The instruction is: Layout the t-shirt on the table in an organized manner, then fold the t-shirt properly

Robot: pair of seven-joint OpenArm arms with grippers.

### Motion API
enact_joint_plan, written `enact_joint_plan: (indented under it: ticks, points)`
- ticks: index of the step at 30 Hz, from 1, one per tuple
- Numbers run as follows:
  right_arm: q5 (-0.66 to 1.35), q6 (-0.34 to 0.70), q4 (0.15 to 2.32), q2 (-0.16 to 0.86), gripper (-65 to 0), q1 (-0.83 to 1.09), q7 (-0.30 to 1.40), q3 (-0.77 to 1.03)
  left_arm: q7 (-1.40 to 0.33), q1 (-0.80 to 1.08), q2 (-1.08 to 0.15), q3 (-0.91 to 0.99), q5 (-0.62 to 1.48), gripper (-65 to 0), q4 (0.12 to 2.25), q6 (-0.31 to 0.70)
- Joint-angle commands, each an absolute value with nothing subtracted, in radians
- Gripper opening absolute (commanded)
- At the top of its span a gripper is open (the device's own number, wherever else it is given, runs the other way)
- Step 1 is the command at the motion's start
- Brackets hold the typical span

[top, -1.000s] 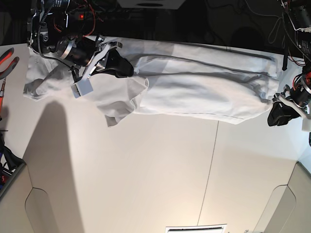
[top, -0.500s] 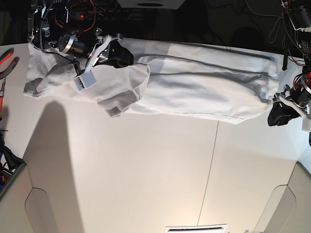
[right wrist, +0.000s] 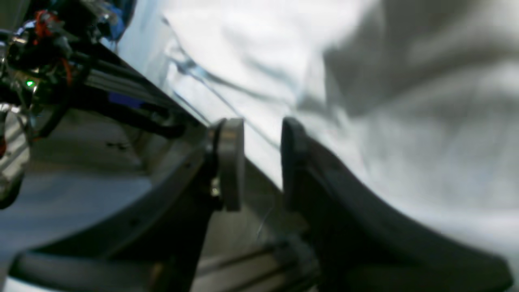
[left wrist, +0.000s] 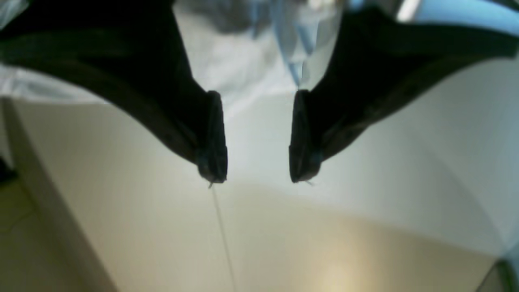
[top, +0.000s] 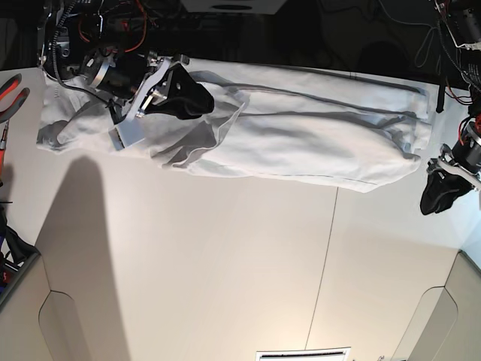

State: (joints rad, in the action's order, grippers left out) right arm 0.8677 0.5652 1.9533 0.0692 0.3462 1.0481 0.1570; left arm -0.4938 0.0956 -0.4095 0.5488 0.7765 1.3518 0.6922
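The white t-shirt point(top: 301, 135) lies in a long wrinkled band along the far edge of the table point(top: 225, 263). My right gripper point(top: 203, 98) hovers over the shirt's left part, above a loose fold. In the right wrist view that gripper point(right wrist: 261, 162) is open, with a gap between its fingers and the t-shirt point(right wrist: 405, 101) lying beside and behind them. Just off the shirt's right end, my left gripper point(top: 432, 204) hangs over bare table. The left wrist view shows it point(left wrist: 256, 174) open and empty, with bare table beyond the fingertips.
A thin dark seam point(top: 325, 263) crosses the table. Red-handled pliers point(top: 11, 94) lie at the left edge. Rounded cut-outs point(top: 64, 331) point(top: 432, 323) mark the near corners. Dark frame and cables point(top: 301, 30) run behind the far edge.
My right gripper opened above a fold of the shirt; the fold now lies further back. My left gripper drifted slightly away from the shirt's end.
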Motion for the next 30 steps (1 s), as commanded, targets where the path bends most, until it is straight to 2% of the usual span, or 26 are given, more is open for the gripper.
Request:
enact_joint_plan:
  ticks: [1,5,8,10,13,16,18,20,21,26,30]
  points:
    - [0.897,0.577,2.004,0.071,-48.7,0.344,1.029,0.159,-0.472,0.07,-0.429,0.556,0.813,-36.2,1.369,0.698]
    - [0.852,0.577,2.124,0.071,-48.7,0.344,1.019,0.159,-0.518,0.029,-0.426,0.556,0.925,-36.2,1.369,0.698]
    - [0.764,0.576,2.165,0.071,-49.2,0.344,0.99,0.159,-0.689,-0.021,-0.41,0.555,1.082,-37.5,1.372,0.698]
    - [0.702,0.572,2.166,0.071,-53.8,0.344,0.974,0.16,-0.798,-0.056,-0.382,0.553,1.16,-40.8,1.38,0.698]
    - [0.625,0.567,2.166,0.071,-65.0,0.344,0.968,0.16,-0.894,-0.087,-0.347,0.506,1.246,-44.0,1.393,0.698]
    - [0.545,0.529,2.166,0.071,-65.0,0.344,0.963,0.165,-0.935,-0.088,-0.329,0.386,1.268,-48.3,1.423,0.698]
    - [0.481,0.47,2.166,0.071,-65.0,0.344,0.946,0.185,-0.968,-0.088,-0.311,0.289,1.27,-54.7,1.456,0.698]
    - [0.426,0.403,2.166,0.071,-65.0,0.345,0.935,0.219,-1.014,-0.084,-0.285,0.204,1.308,-63.7,1.51,0.698]
    - [0.408,0.379,2.165,0.071,-65.0,0.345,0.935,0.24,-1.039,-0.081,-0.27,0.169,1.327,-65.0,1.547,0.698]
    - [0.397,0.357,2.157,0.071,-65.0,0.364,0.936,0.359,-1.105,-0.08,-0.192,0.006,1.321,-65.0,1.725,0.698]
    - [0.397,0.357,2.131,0.071,-65.0,0.38,0.927,0.441,-1.079,-0.08,-0.141,-0.141,1.221,-65.0,1.76,0.698]
